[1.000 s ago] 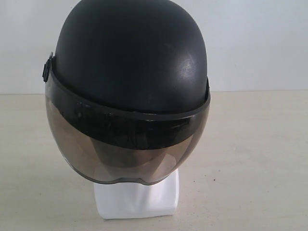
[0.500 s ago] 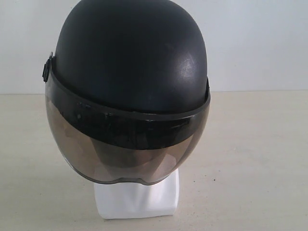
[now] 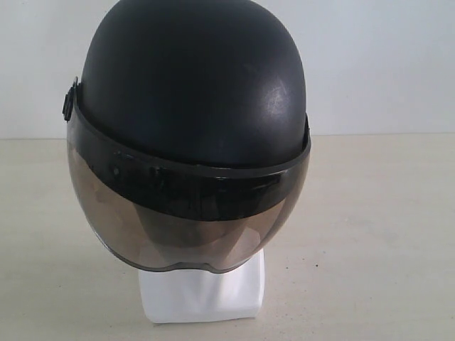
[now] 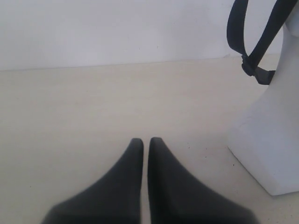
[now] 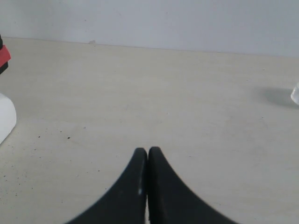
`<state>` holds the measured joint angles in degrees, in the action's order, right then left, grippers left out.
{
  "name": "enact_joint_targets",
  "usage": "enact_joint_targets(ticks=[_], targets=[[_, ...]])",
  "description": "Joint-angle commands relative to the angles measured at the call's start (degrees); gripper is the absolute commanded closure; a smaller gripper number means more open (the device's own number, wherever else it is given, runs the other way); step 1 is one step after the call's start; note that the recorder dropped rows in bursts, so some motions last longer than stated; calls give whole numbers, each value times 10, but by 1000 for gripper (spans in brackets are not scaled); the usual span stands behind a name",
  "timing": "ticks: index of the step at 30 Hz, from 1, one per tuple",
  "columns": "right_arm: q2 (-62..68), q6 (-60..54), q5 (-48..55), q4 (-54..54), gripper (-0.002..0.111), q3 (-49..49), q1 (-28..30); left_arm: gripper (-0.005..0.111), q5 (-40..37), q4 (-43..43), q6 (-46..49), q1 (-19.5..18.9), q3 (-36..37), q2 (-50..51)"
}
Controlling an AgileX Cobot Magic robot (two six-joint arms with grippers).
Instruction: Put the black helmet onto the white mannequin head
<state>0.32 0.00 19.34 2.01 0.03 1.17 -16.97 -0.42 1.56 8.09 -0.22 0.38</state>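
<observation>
Only the robot's fingers show, really. The left gripper (image 4: 145, 141) is two matte black fingers (image 4: 122, 186), broad at the base and sweeping inward to narrow rounded tips, smooth and plain. The right gripper (image 5: 147, 151) has the same black curved shape, a bit sharper-edged, with a tiny pale speck (image 5: 140, 191) just below its tips

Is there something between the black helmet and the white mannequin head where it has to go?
Nothing visible does. The black helmet already sits on the white mannequin head, its visor down over the face; only the neck and base show. The left claw and the right claw are shut and empty.
</observation>
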Motion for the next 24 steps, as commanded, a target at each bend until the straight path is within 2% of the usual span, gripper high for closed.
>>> enact_joint_targets(ticks=[1, 14, 21, 24], targets=[[-3, -3, -2, -1, 108, 0, 4, 102, -3, -6, -7, 5, 2, 0], [-3, -3, -2, -1, 108, 0, 4, 102, -2, -6, -7, 5, 2, 0], [-3, -3, -2, -1, 108, 0, 4, 102, -2, -6, -7, -22, 2, 0], [-3, -3, -2, -1, 108, 0, 4, 102, -2, -6, -7, -22, 2, 0]])
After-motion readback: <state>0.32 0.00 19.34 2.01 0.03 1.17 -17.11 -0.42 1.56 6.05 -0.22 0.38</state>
